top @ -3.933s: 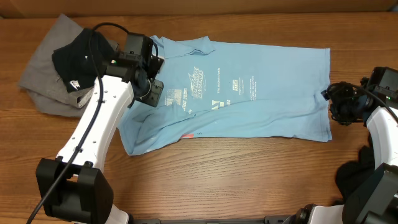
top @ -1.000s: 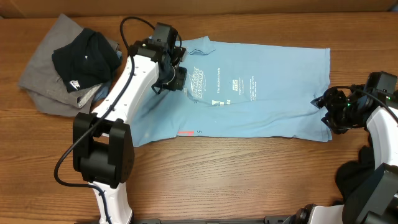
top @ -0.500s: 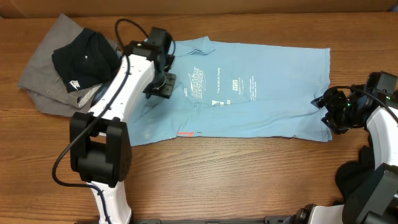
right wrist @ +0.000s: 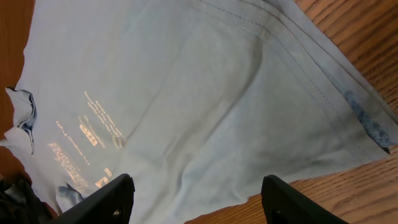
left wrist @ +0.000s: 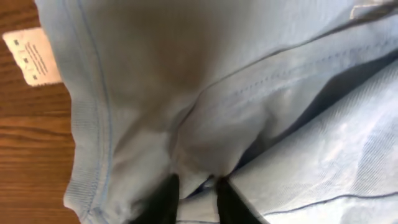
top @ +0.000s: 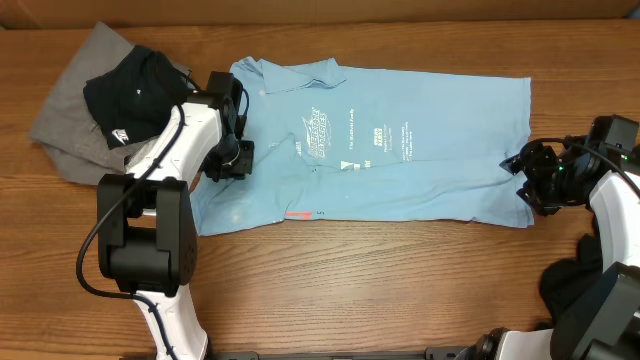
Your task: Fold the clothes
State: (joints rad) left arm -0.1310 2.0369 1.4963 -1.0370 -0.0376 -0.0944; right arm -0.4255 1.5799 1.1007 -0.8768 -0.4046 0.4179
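The blue shirt (top: 400, 150) is lying spread flat across the middle of the table (top: 400, 290), collar toward the left and hem toward the right, with its white print (top: 350, 140) facing up. At the table's far left, a black shirt (top: 135, 95) is sitting crumpled on top of a grey shirt (top: 65, 135), and both are lying just beside the blue shirt's collar end.

The left gripper (top: 228, 158) is bearing down on the blue shirt's left part, near the sleeve. In the left wrist view its two fingers (left wrist: 163, 198) are standing close together with a raised ridge of blue cloth running down between them, so it is closing on a fold of the shirt. A white label (left wrist: 31, 56) is showing at the cloth's edge over bare wood.

The right gripper (top: 532, 182) is hanging at the shirt's right edge, near the lower hem corner. In the right wrist view its fingers (right wrist: 112, 196) are standing wide apart above the cloth, gripping nothing; whether they are touching the shirt cannot be told.
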